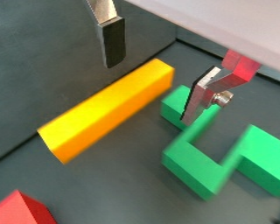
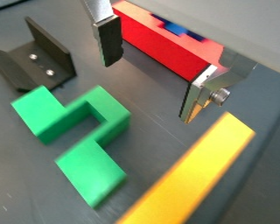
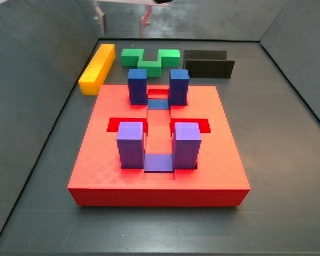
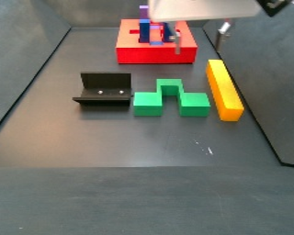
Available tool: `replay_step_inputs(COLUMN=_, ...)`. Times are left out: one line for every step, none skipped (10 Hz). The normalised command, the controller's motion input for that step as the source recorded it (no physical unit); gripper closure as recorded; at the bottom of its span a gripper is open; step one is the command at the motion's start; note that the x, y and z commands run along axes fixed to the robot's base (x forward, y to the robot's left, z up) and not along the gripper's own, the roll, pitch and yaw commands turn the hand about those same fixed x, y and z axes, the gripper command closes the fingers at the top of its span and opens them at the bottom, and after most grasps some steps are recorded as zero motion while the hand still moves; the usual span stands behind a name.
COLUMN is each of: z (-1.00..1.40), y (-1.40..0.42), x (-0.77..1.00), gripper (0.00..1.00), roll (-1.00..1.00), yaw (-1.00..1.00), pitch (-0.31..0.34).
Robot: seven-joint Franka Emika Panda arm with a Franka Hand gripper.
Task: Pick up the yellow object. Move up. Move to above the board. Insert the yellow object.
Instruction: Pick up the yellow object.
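The yellow object (image 4: 223, 87) is a long yellow-orange bar lying flat on the grey floor beside the green block; it also shows in a side view (image 3: 96, 68) and in both wrist views (image 1: 108, 109) (image 2: 195, 179). The board (image 3: 156, 165) is a red slab with blue and purple posts; it also shows in a side view (image 4: 156, 50) and a wrist view (image 2: 166, 48). My gripper (image 1: 152, 83) (image 2: 149, 87) is open and empty. It hangs well above the floor, over the gap between the bar and the green block. Nothing is between the fingers (image 1: 111, 39).
A green notched block (image 4: 172, 99) (image 2: 73, 131) lies between the bar and the fixture (image 4: 103, 90) (image 2: 35, 61). Dark walls enclose the floor on all sides.
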Motion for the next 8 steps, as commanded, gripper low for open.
replay_step_inputs(z=-0.24, y=0.0, x=-0.61, gripper=0.0, roll=0.1, yaw=-0.11, pitch=-0.134)
replay_step_inputs(z=-0.35, y=0.0, x=-0.48, gripper=0.0, roll=0.15, yaw=-0.08, pitch=-0.114)
replay_step_inputs(z=-0.45, y=0.11, x=-0.04, gripper=0.0, roll=0.15, yaw=-0.04, pitch=-0.027)
replay_step_inputs(z=-0.4, y=0.23, x=0.07, gripper=0.0, roll=0.15, yaw=-0.12, pitch=0.0)
replay_step_inputs(z=-0.35, y=0.26, x=0.15, gripper=0.0, roll=0.15, yaw=-0.1, pitch=0.017)
replay_step_inputs(z=-0.27, y=0.17, x=0.0, gripper=0.0, roll=0.12, yaw=-0.04, pitch=0.004)
replay_step_inputs(z=-0.25, y=0.01, x=-0.4, gripper=0.0, roll=0.14, yaw=-0.06, pitch=0.0)
replay_step_inputs(z=-0.09, y=0.0, x=-0.52, gripper=0.0, roll=0.12, yaw=-0.09, pitch=0.0)
